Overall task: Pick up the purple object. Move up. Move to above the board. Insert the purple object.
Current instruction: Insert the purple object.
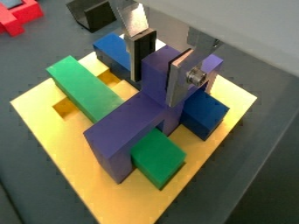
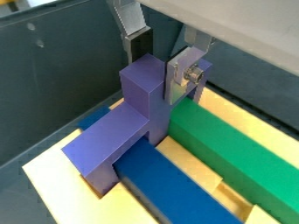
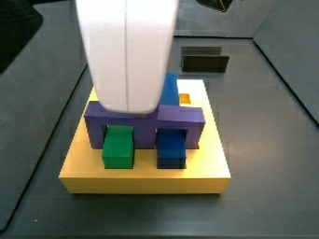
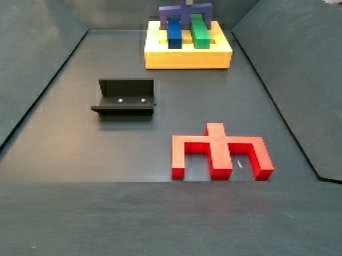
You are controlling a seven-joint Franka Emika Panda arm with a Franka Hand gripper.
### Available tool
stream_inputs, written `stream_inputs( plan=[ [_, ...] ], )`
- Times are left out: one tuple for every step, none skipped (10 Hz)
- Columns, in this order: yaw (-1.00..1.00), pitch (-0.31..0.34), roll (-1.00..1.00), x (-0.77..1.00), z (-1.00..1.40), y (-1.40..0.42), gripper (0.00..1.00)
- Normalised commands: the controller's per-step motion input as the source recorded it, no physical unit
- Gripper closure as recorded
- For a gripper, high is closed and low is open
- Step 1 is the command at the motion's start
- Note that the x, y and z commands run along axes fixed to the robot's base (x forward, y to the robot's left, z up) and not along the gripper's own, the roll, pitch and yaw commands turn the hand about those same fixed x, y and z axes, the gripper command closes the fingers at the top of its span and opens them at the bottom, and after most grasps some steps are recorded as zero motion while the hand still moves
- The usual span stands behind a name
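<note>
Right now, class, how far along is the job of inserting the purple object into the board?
Nearly done: the purple object sits on the board, across the green bar and blue bar. In hand: the claw straddles its knob. Left: press it down, then release.

Your robot's gripper (image 1: pixel 162 74), as it stood over the board (image 1: pixel 70 149)

In both wrist views you had two flat silver fingers (image 2: pixel 184 77), thin plates of bare metal with straight edges. One finger (image 1: pixel 142 51) showed you its dark pad, a long black strip on the inner face. The other plate carried a small round screw head near its lower end, with a little bracket around it. Above the fingers you could see a pale grey housing, smooth and without markings. In a side view the gripper body (image 3: pixel 125 51) was a big white rounded shell, glossy, with one faint vertical seam; cables were not visible to you.
</note>
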Motion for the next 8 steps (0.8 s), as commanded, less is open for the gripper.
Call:
stream_inputs(
  plan=[
    [-0.21,-0.044,-0.03,0.39,-0.51,0.0,1.0],
    [-0.23,0.0,0.0,0.4,-0.37,-0.08,1.0],
    [-0.26,0.033,0.07,0.38,-0.29,-0.06,1.0],
    [-0.22,0.0,0.04,0.21,-0.3,0.0,1.0],
    [-0.05,-0.093,-0.03,-0.03,-0.54,0.0,1.0],
    [0.0,-0.203,-0.18,-0.13,-0.6,0.0,1.0],
    [0.0,-0.19,-0.19,-0.21,-0.6,0.0,1.0],
    [0.02,-0.18,-0.2,-0.23,-0.58,0.0,1.0]
  ],
)
